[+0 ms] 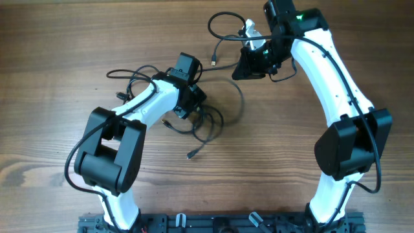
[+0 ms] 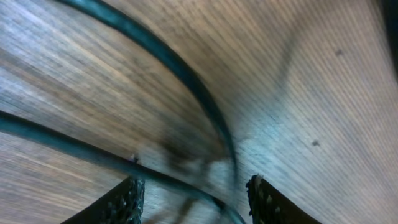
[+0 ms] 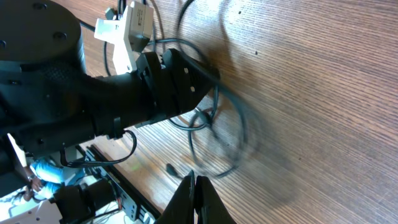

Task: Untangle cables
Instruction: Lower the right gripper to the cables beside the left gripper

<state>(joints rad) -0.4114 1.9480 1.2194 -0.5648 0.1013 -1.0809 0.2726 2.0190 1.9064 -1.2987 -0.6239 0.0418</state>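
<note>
A broad wooden counter (image 1: 52,39) seen from above fills the view, with two white and black robot arms rising from a dark rail (image 1: 207,223) at its near edge.

The right arm (image 1: 336,77) reaches far and bends back toward the middle. The left arm (image 1: 149,107) stretches from the near left to the centre, its head low over the work.

The thin black cables (image 1: 210,123) lie mostly in a loose knot at the centre, just right of the left arm's head. One strand trails off to the left (image 1: 129,74). A separate loop (image 1: 223,26) lies far, beside the right arm's head, and a small plug (image 1: 213,63) sits between the two heads.

The left jaws stand partly apart, fingertips (image 2: 127,202) almost on the wood, with a cord (image 2: 186,81) curving between them. They look placed to close on one strand of the knot.

The right jaws are closed tight. Whether a cord is nipped between them cannot be told. A blurred arc of cord runs from beside the left arm's head back to the knot, clear of these jaws.

Bare wood lies open to the far left, the near centre and the right, leaving room to draw strands apart. The two heads are close, so the gap between them is the tight spot.
</note>
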